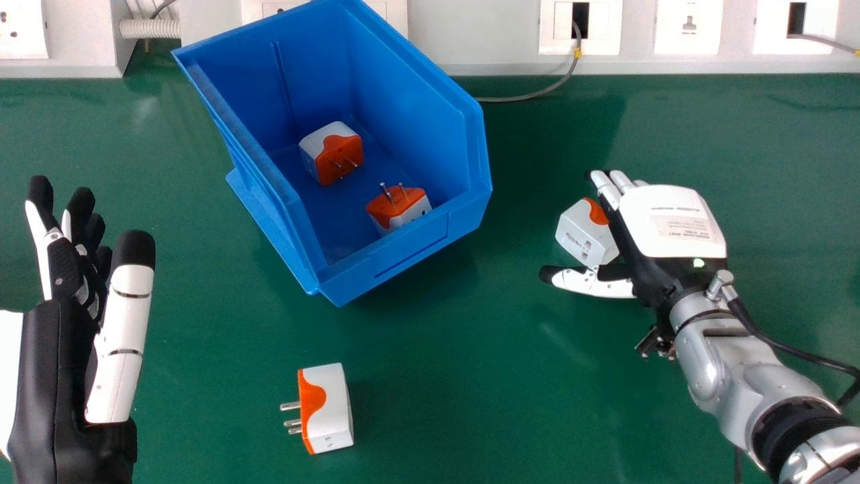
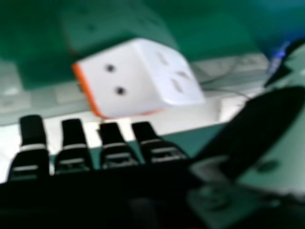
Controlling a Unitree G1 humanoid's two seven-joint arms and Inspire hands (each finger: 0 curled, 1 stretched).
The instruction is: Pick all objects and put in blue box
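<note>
My right hand [image 1: 672, 222] is at the right of the head view, its fingers straight behind a white and orange plug adapter [image 1: 586, 235] and its thumb out in front of it. In the right hand view, the adapter [image 2: 138, 78] lies beyond the fingertips of my right hand [image 2: 114, 148], with no fingers curled round it. My left hand [image 1: 54, 376] stands open at the left edge. Another adapter [image 1: 330, 407] rests on the table at the bottom centre, prongs toward the left. The blue box [image 1: 410, 259] holds two adapters, one farther back [image 1: 332, 153] and one near its front [image 1: 400, 207].
The green table [image 1: 470, 376] extends to a pale wall panel with sockets [image 1: 581, 27]. A grey cable [image 1: 531, 94] runs from a socket toward the box's back right side. A black cable trails along my right forearm.
</note>
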